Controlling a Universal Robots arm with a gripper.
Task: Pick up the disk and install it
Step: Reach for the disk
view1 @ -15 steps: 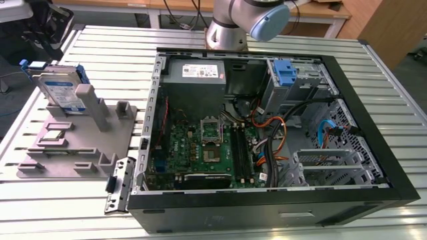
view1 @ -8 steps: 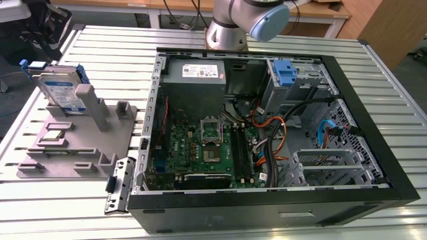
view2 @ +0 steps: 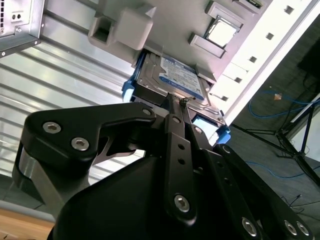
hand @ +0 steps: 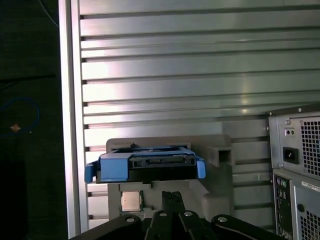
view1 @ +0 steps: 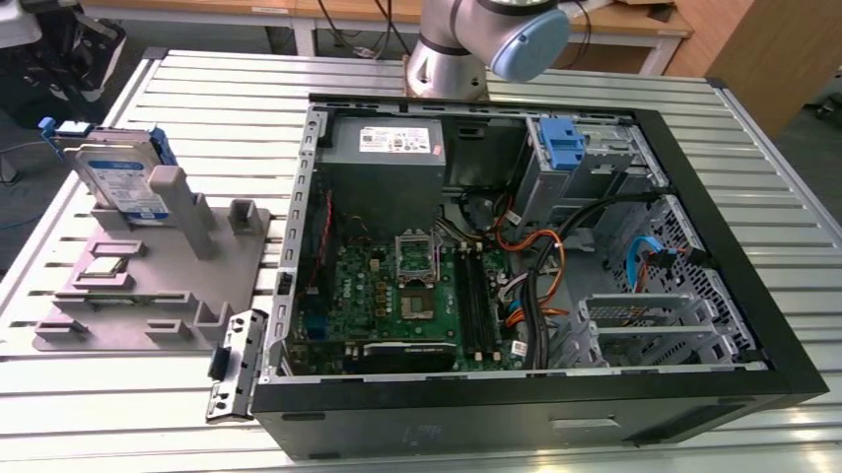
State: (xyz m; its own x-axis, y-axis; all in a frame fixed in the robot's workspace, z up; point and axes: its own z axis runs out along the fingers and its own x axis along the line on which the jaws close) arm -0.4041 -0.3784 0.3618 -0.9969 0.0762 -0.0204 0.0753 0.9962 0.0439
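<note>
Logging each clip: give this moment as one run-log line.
stage: pre-grasp | disk: upright in grey stand, outside case | gripper: shut, empty, pointed at disk | installed: no

I am looking at a big black computer case [view1: 460,424] lying open in the middle of the exterior view. A green board [view1: 394,296] is sitting on its floor. A grey power box [view1: 385,141] is resting in its upper part, and a blue bracket [view1: 562,143] is standing further toward the exterior view's right. Orange wires [view1: 559,251] are curling between them. At the exterior view's left, a grey stand [view1: 145,296] is sitting on the metal table [view1: 237,79], holding a small chip [view1: 105,266].
</note>
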